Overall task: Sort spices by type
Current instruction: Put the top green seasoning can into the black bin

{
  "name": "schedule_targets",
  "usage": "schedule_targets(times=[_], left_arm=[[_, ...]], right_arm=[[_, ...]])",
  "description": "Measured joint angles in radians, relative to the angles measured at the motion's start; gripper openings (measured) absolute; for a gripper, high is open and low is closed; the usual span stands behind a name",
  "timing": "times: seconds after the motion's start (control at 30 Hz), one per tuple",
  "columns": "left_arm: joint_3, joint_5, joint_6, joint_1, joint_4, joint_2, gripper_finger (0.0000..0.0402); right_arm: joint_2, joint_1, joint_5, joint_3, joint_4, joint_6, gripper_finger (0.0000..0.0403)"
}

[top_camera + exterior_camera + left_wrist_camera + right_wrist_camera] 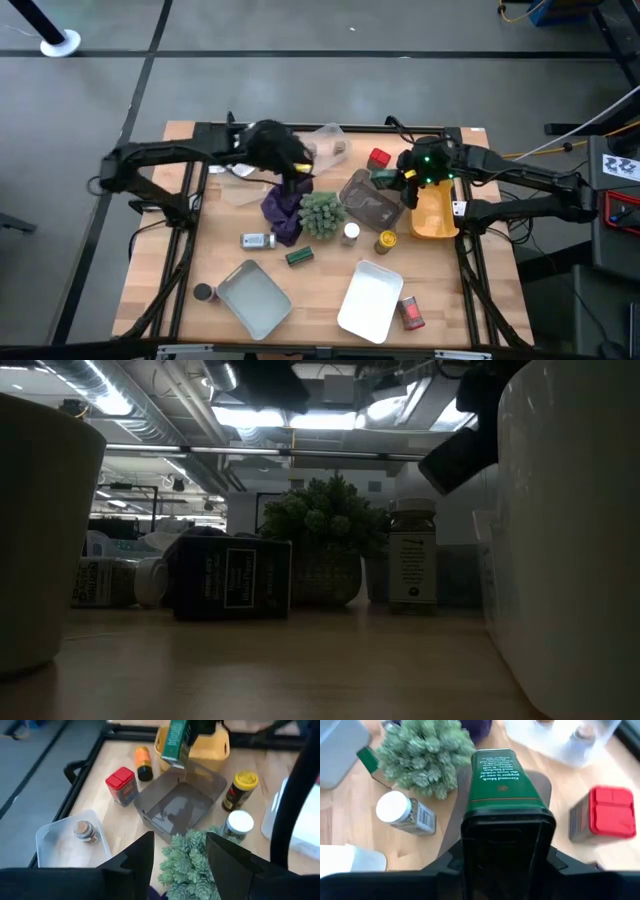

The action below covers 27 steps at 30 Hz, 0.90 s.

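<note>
My right gripper is shut on a dark green spice tin with a black cap, above a dark grey tray beside the yellow bin. My left gripper is open and holds nothing, above the purple cloth and the spiky plant. A red tin and an orange jar with a black cap stand past the grey tray. A yellow-capped jar and a white-capped jar stand near the plant. A brown-capped jar sits in a clear container. My right gripper pinches the green tin at its black-capped end between its two fingers, one on each side. The fingers slant down from the table's right side and lie along the tin. The tin is lifted clear over the grey tray, its far end tilted downward.
Nearer the front edge lie a small green tin, a white-labelled jar on its side, a grey tray with a black-capped jar beside it, a white tray and a red jar.
</note>
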Motion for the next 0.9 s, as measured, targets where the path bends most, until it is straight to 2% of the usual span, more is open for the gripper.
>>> schedule_targets(times=[0.2, 0.43, 0.63, 0.9], left_arm=[[-0.235, -0.011, -0.037, 0.007, 0.169, -0.124, 0.0163], [-0.376, -0.015, -0.036, 0.008, 0.279, -0.142, 0.0163], [-0.459, -0.017, -0.036, 0.013, 0.375, -0.142, 0.0163], [-0.470, -0.019, -0.029, 0.013, 0.401, -0.142, 0.0163]], right_arm=[[0.157, 0.000, 0.002, 0.098, -0.127, 0.071, 0.0127], [0.360, 0.000, 0.013, 0.234, -0.255, 0.072, 0.0127], [0.483, 0.000, 0.035, 0.263, -0.262, 0.070, 0.0127], [0.612, 0.000, 0.080, 0.263, -0.268, 0.069, 0.0127]])
